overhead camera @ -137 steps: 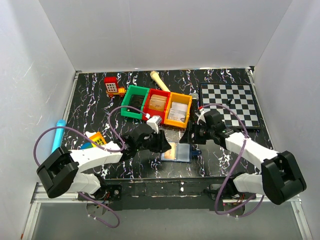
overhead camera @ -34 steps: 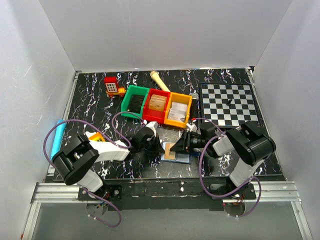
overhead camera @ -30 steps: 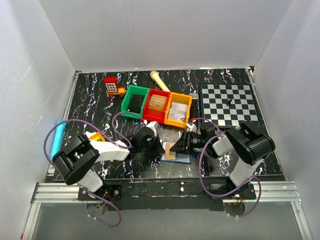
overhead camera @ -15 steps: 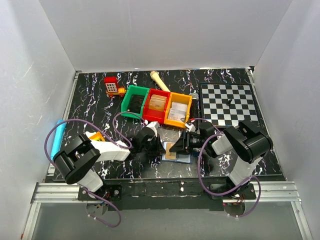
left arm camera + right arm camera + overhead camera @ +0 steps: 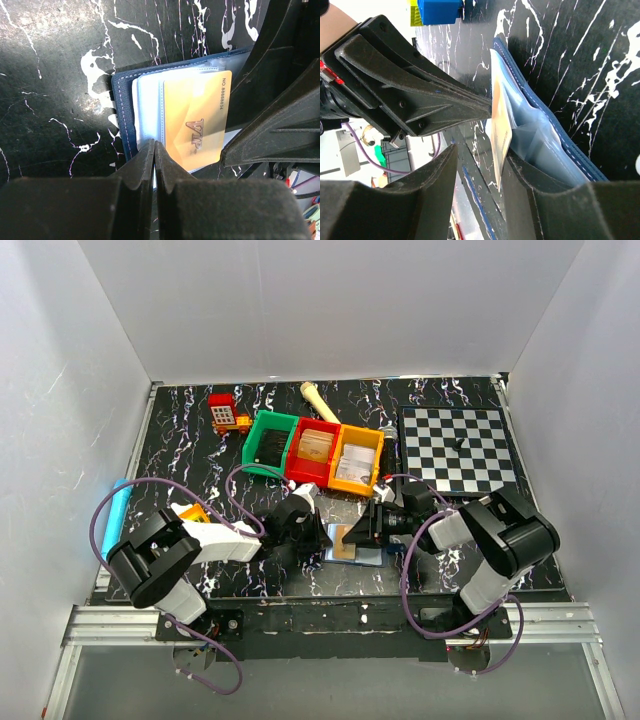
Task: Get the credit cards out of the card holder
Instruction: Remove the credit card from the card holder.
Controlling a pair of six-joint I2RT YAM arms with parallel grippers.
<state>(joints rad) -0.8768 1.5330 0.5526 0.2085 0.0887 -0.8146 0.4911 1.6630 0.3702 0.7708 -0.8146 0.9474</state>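
Left wrist view: the left gripper (image 5: 153, 146), fingers pinched together, presses the open card holder's (image 5: 122, 115) edge onto the marbled table (image 5: 50, 75) between both arms. The right gripper (image 5: 482, 150) straddles the gold VIP card (image 5: 197, 120), unclamped. A shallow bite could slip off, or a pull could drag the holder free.

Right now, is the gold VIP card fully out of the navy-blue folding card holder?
No, the gold card sits partly tucked inside the card holder.

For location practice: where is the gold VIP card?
The gold VIP card lies front centre in the top view, in the navy-blue card holder, near the orange bin.
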